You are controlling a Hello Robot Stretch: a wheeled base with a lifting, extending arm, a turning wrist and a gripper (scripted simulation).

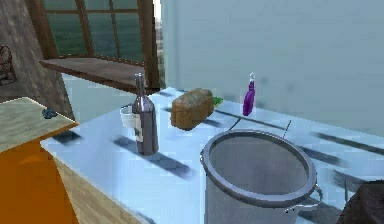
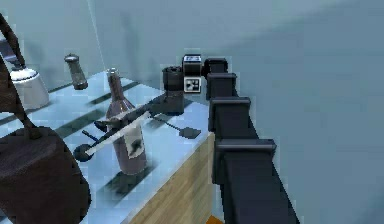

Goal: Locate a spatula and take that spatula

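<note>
On the pale blue counter [image 2: 165, 150] a dark utensil with a flat head [image 2: 184, 131] lies near the front edge; it looks like a spatula. A long gripper finger with a round dark end [image 2: 83, 153] is beside a wine bottle [image 2: 122, 125]. My arm [image 2: 240, 165] reaches out along the counter's edge. The gripper [image 2: 135, 112] stretches from its dark body over the countertop, near the utensil and the bottle. I cannot tell whether it holds anything.
The forward view has the wine bottle [image 1: 145, 115], a glass [image 1: 129, 121], a bread loaf [image 1: 192, 108], a purple spray bottle [image 1: 249, 97] and a big grey pot [image 1: 258, 175]. A white kettle [image 2: 30, 88], a pepper mill [image 2: 75, 70] and a dark vessel [image 2: 35, 180] stand on the counter.
</note>
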